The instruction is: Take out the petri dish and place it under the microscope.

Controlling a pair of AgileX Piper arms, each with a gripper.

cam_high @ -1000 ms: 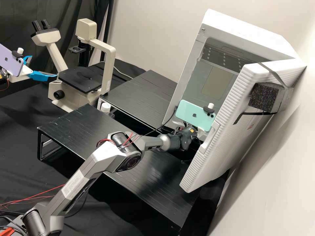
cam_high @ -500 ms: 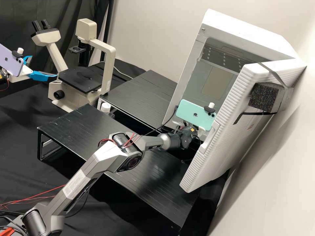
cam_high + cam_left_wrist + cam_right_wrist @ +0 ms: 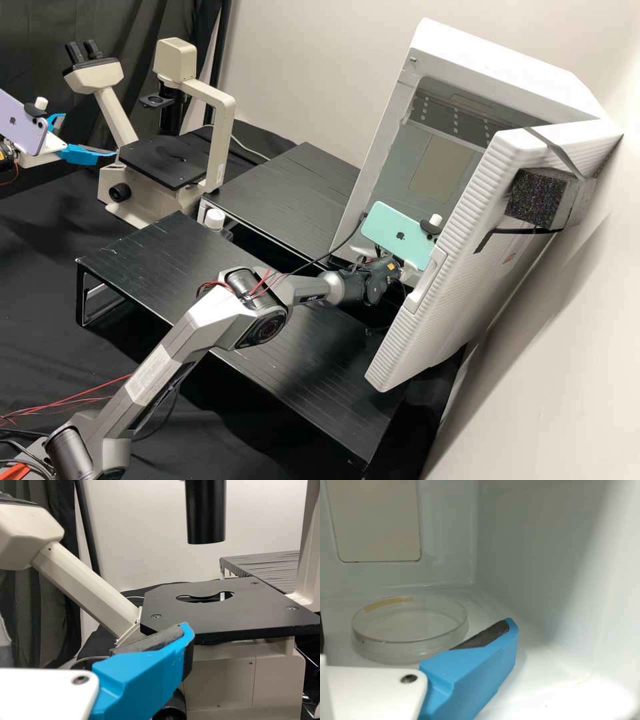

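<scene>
Black stand (image 3: 293, 193) stood before pale wall (image 3: 293, 80). Your left gripper (image 3: 89, 136), open, empty, hung beside microscope (image 3: 167, 160); right gripper (image 3: 413, 272), likewise, near petri dish (image 3: 410, 630) on white cabinet floor (image 3: 532, 685).

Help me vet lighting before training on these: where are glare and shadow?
Right wrist view: bright glare on the cabinet floor, shadow on its side wall; left wrist view: no strong glare on the microscope stage; high view: shadow on the room wall beside the door, sheen on the black platform.
</scene>
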